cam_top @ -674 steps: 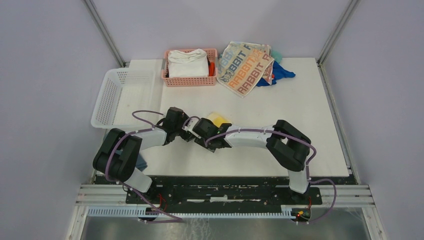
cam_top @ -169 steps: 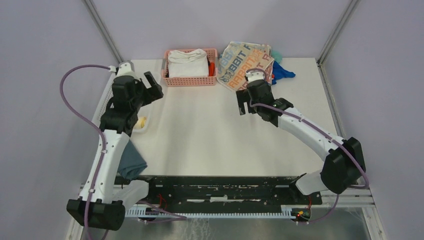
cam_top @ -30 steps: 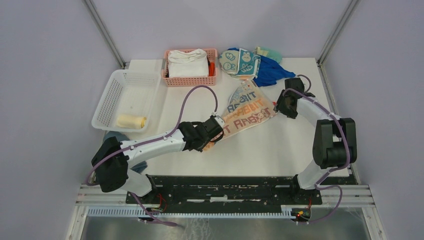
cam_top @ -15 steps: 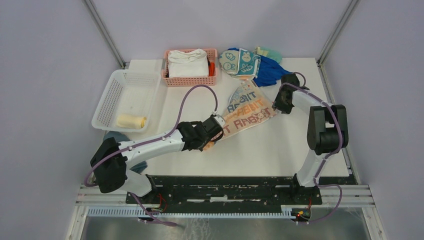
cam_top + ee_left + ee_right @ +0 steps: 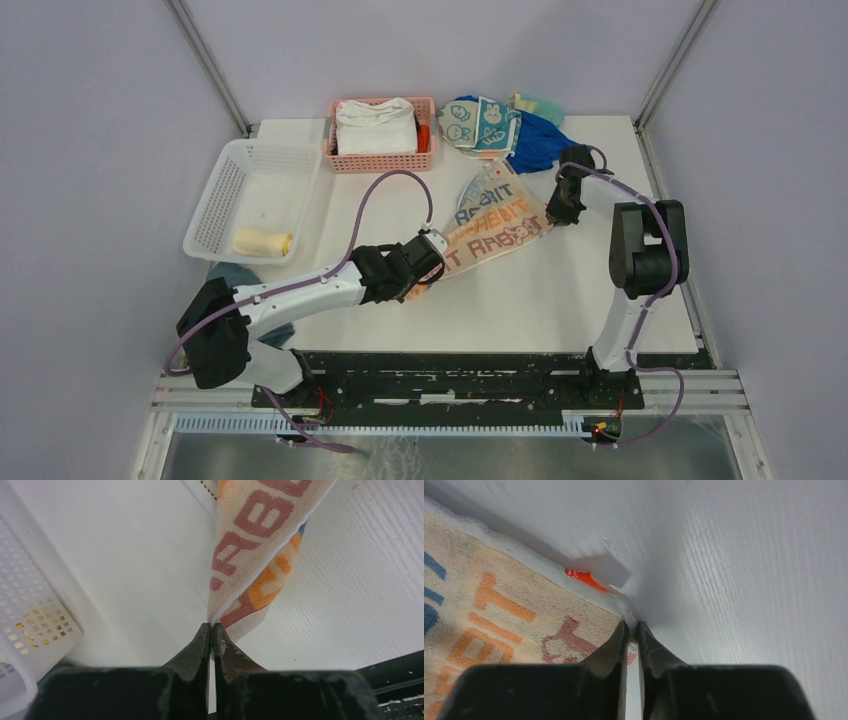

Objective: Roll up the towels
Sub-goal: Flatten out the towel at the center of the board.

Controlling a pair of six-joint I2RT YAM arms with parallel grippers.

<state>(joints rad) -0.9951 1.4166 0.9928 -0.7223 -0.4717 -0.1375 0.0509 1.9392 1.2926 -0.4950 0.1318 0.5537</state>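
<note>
One yellow towel (image 5: 262,242) in white basket (image 5: 262,190), cloth (image 5: 375,125) in pink basket (image 5: 380,160)

The beige towel lettered RABBIT in orange and blue (image 5: 492,222), which had lain at the far edge of the white table (image 5: 560,290), had been dragged out flat onto its middle. That uncovered the pale cloth with cartoon rabbit faces (image 5: 478,118), and the rolled yellow towel (image 5: 262,242) had gone from the centre into the white plastic basket (image 5: 215,190). Within the last second the left gripper (image 5: 211,630) pinched shut on the beige towel's near corner, while the right gripper (image 5: 631,627) slid in from the right and was closing on its far corner.
</note>
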